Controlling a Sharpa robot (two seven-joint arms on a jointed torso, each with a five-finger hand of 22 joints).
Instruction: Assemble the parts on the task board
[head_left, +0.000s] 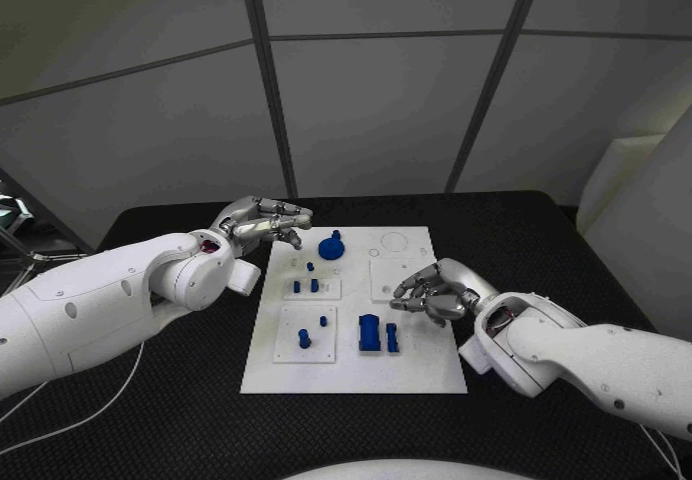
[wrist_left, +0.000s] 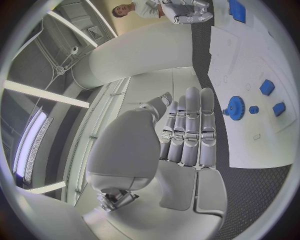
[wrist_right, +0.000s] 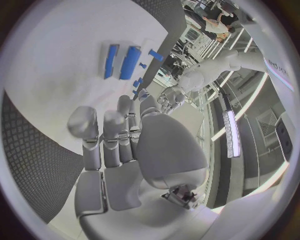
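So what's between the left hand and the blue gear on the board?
In the head view, nothing: only bare white task board separates the left hand from the blue gear. The left wrist view agrees.

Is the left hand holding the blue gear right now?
No, in the left wrist view the left hand has its fingers straight and holds nothing, while the blue gear sits apart from it on the task board.

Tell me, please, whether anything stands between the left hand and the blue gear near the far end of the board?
Nothing visible does. The left hand hovers empty just beside the blue gear, with only bare task board between them.
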